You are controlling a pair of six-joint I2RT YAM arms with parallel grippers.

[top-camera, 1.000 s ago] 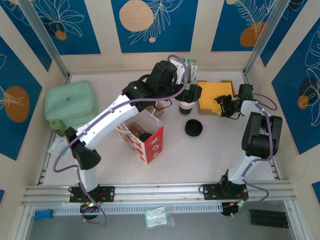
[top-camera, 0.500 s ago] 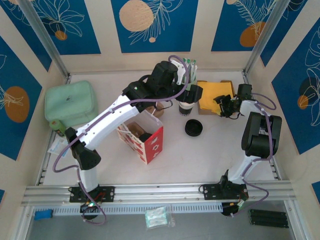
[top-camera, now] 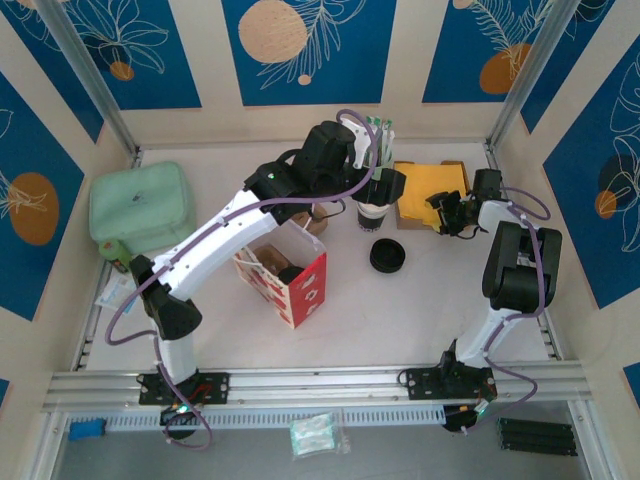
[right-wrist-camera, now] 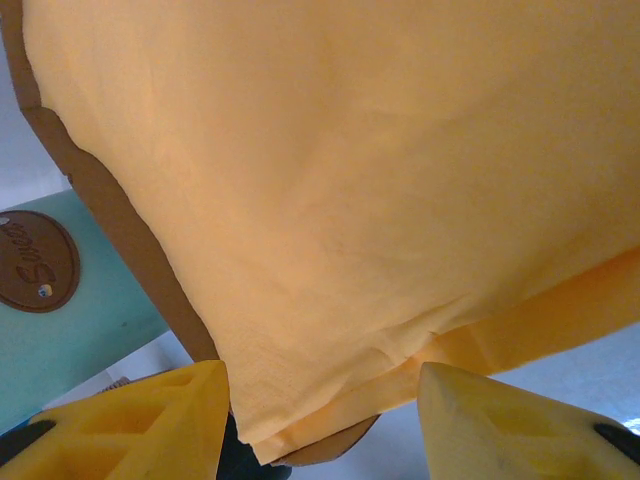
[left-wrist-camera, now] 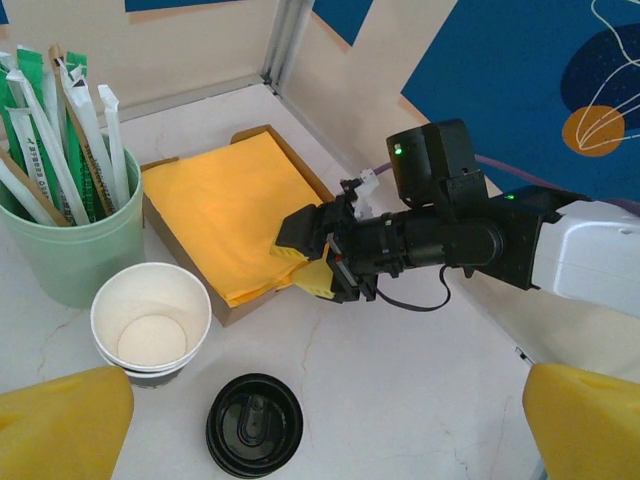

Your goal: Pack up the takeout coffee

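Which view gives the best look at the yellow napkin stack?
Left wrist: the yellow napkin stack lies nearly whole in its brown tray. Top external shows it small and partly covered. Right wrist shows a close-up of its corner.

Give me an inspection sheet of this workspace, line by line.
Surface: pale table, no spills seen.
Job's things: takeout coffee, dark lid apparently inside the red-and-white bag.
Clutter: lidless cup, loose lid, straw cup, orange napkins, green pouch.
Grippers: left gripper open near the lidless cup; right gripper open at the napkins' edge.
Cables: purple cables looping off both arms.
Surroundings: blue patterned walls.
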